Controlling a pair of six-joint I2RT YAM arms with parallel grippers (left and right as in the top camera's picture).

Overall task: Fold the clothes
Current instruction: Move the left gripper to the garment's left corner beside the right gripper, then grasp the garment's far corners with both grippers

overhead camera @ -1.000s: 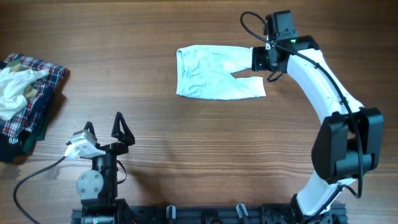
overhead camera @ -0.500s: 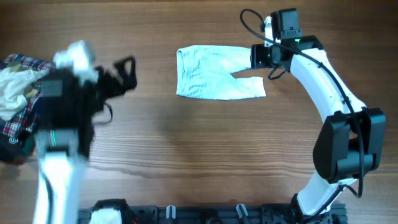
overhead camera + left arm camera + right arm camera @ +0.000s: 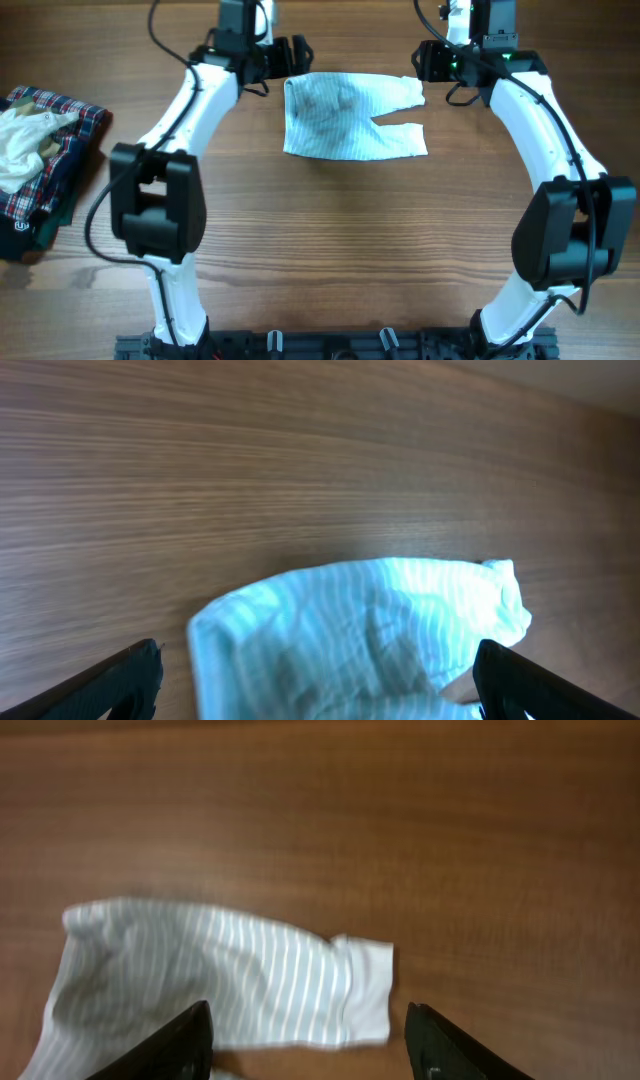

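Note:
Pale striped shorts (image 3: 345,118) lie flat at the table's far middle, two legs pointing right. They also show in the left wrist view (image 3: 360,635) and the right wrist view (image 3: 220,985). My left gripper (image 3: 283,62) is open and empty above the shorts' far left corner (image 3: 315,685). My right gripper (image 3: 440,68) is open and empty above the upper leg's end (image 3: 310,1040). Neither touches the cloth.
A pile of clothes (image 3: 40,160), plaid with a white garment on top, sits at the left edge. Bare wood table (image 3: 330,240) lies in front of the shorts.
My left arm has swung from the front left to the shorts' far left corner. My right gripper has risen higher above the upper leg; that leg lies flat.

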